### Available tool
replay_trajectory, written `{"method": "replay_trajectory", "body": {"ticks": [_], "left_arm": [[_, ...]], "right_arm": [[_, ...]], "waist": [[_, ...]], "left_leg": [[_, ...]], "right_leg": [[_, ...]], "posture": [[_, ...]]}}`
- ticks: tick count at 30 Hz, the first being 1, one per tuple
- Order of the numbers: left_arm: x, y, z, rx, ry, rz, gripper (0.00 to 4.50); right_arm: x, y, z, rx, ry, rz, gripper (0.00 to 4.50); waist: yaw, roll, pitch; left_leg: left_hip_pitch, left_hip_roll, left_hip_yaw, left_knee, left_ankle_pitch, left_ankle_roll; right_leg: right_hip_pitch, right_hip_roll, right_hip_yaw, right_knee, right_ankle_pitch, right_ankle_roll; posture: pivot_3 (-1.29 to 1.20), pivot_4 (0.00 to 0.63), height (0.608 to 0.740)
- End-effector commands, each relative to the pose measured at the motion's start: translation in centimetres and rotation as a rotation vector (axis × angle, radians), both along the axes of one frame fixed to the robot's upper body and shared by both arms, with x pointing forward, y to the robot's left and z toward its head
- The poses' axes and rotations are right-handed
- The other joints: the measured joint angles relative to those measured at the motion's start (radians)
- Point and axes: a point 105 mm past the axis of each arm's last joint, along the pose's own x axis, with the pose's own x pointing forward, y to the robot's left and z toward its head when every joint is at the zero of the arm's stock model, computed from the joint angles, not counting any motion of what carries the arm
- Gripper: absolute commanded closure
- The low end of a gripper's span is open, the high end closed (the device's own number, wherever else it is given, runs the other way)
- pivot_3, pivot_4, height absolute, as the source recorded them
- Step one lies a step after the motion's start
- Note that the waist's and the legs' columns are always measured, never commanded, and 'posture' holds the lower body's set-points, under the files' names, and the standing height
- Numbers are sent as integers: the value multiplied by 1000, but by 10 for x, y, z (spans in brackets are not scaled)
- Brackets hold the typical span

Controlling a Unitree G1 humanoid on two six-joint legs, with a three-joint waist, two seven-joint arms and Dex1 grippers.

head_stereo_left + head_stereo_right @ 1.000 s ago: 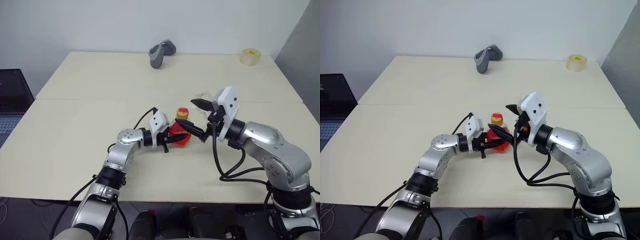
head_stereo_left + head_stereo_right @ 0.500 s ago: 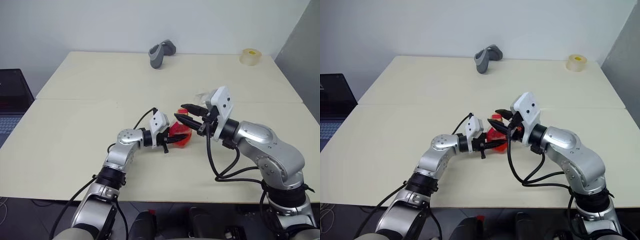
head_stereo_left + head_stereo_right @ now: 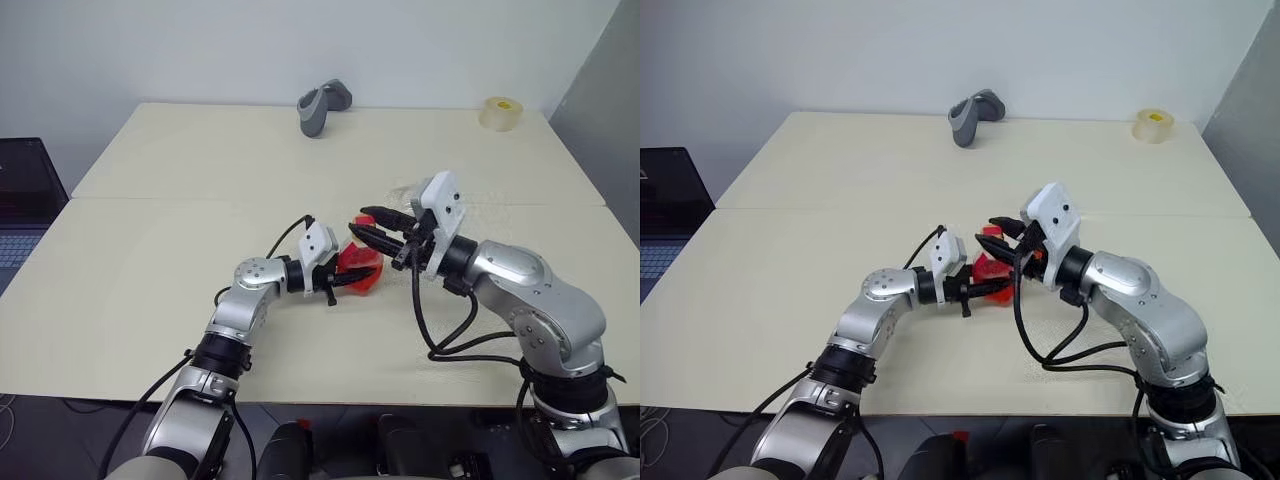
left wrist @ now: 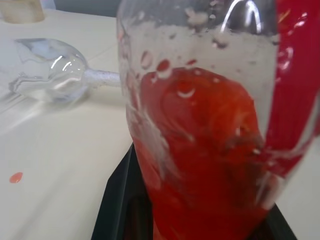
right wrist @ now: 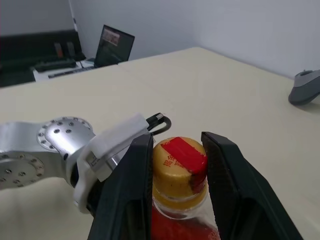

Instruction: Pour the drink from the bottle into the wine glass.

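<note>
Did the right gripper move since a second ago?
Yes. The right gripper has swung left, away from the tape roll, and has closed on the cap of the bottle that the left gripper holds.

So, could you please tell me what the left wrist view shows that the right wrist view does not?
Left wrist view: the clear stemmed wine glass lying on its side on the cream table, and a red drop on that table.

Right wrist view: the right gripper shut on the yellow-and-red cap, an open laptop, a grey object.

Both: the small clear plastic bottle of red drink.
</note>
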Motion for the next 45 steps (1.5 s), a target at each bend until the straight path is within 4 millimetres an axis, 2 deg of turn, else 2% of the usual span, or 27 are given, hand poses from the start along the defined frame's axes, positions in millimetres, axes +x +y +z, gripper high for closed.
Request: {"method": "replay_trajectory", "body": {"ticks": [1, 6, 10, 12, 17, 20, 22, 27, 31, 35, 40, 41, 42, 45], "left_arm": [[-1, -4, 15, -29, -65, -16, 3494], [-1, -4, 16, -26, -73, -18, 3494], [0, -3, 17, -26, -79, -15, 3494], [0, -1, 18, -30, -79, -12, 3494], [-1, 0, 19, -32, -80, -20, 3495], [-2, 0, 20, -32, -80, -30, 3495], [-2, -1, 21, -29, -84, -37, 3496], [-1, -1, 24, -30, -89, -40, 3496], [-1, -3, 26, -35, -93, -45, 3496], [-2, -5, 28, -45, -97, -46, 3496], [-1, -4, 29, -52, -96, -35, 3496], [0, -3, 29, -53, -97, -26, 3496], [1, -2, 29, -54, -98, -20, 3496], [9, 8, 31, -66, -109, 50, 3496]], "right_arm": [[-7, -5, 16, 79, -8, 37, 3341], [-9, -14, 20, 107, 3, 40, 3342], [-4, -39, 15, 36, -20, -49, 3342], [-5, -57, 2, -31, -7, -98, 3342], [-19, -87, -38, -121, 97, -139, 3342], [-11, -109, -59, -141, 121, -255, 3342], [-3, -124, -81, -191, 136, -337, 3342], [11, -141, -117, -186, 159, -462, 3342], [11, -151, -139, -217, 182, -481, 3342], [-2, -152, -147, -238, 246, -413, 1977], [-17, -157, -145, -266, 311, -342, 196], [-20, -160, -142, -279, 317, -331, 0], [-22, -162, -140, -288, 320, -326, 0], [-24, -161, -112, -291, 274, -279, 0]], "waist": [[0, 0, 0], [0, 0, 0], [0, 0, 0], [4, 0, 0], [3, 0, 0], [0, 0, 0], [-1, 0, 0], [-1, 0, 0], [1, 0, 0], [1, 0, 0], [2, 0, 0], [3, 0, 0], [3, 0, 0], [3, 0, 0]], "left_leg": [[0, 0, 0, 0, 0, 0], [0, 0, 0, 0, 0, 0], [0, 0, 0, 0, 0, 0], [-1, 0, 0, 0, 0, 0], [-1, 0, 1, 0, 0, 0], [0, 0, 1, 0, 0, 0], [2, 0, 3, -1, 0, 0], [3, 1, 9, -1, 0, 0], [3, 0, 10, -1, 0, 0], [2, 0, 10, -1, 0, 0], [3, 0, 10, -1, 0, 0], [3, 0, 10, -1, 0, 0], [3, 0, 10, -1, 0, 0], [3, -1, 10, 0, 0, 0]], "right_leg": [[0, 0, 0, 0, 0, 0], [0, 0, 0, 0, 0, 0], [0, 0, 0, 0, 0, 0], [0, 0, 0, -1, 0, 0], [1, 0, 0, -3, 0, 0], [1, 0, 0, -2, 0, 0], [1, 1, 0, 0, 0, 0], [1, 2, 1, 0, 0, 0], [1, 2, 1, 0, 0, 0], [1, 2, 2, 0, 0, 0], [1, 2, 2, 0, 0, 0], [1, 2, 2, 0, 0, 0], [1, 2, 1, 0, 0, 0], [1, 2, 2, 0, 0, 0]], "posture": [[0, 150, 740], [0, 150, 740], [0, 150, 740], [0, 150, 740], [0, 150, 740], [0, 150, 740], [0, 150, 740], [0, 150, 740], [0, 150, 740], [0, 150, 740], [0, 150, 740], [0, 150, 740], [0, 150, 740], [0, 150, 740]]}}
